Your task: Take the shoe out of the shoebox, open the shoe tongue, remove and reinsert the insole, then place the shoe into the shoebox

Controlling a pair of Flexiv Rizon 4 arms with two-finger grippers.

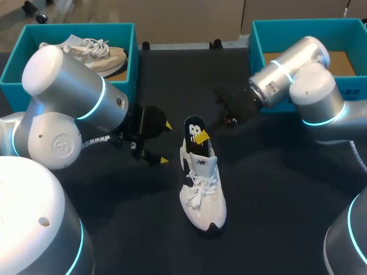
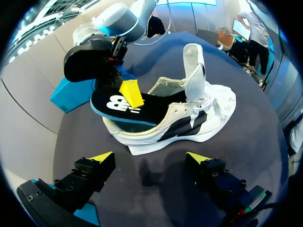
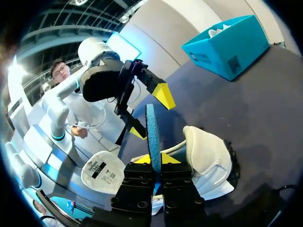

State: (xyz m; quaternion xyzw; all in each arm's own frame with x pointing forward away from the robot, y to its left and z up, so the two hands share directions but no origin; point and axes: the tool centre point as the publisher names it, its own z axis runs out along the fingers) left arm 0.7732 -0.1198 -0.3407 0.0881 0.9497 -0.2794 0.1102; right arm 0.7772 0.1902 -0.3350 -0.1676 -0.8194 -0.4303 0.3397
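At the far left a teal left shoebox [image 1: 16, 64] holds a beige shoe [image 1: 100, 56]. Next comes the left gripper [image 1: 166, 143], low over the dark table [image 1: 275, 189] with its fingers spread wide and nothing between them, waiting just beside the white shoe [image 1: 202, 195]. That shoe stands out of any box in the middle of the table, toe toward the robot, and in the left wrist view its tongue [image 2: 194, 66] is pulled upright. The dark, blue-edged insole [image 1: 194, 127] pokes out over the heel, and the right gripper [image 3: 155, 158] is clamped on it, one yellow tip on each face. Behind the right arm sits the teal right shoebox [image 1: 298, 27].

The step in hand is the insole work. Whether it is coming out or going back in I cannot tell from this moment alone. Either way, I judge the left gripper stays idle in the next move, while the right one draws or feeds the insole along the shoe's length.

As for writing: the insole carries a white logo, the shoe's side a small mark, and the left shoebox a printed sticker in the right wrist view — none of it read out here
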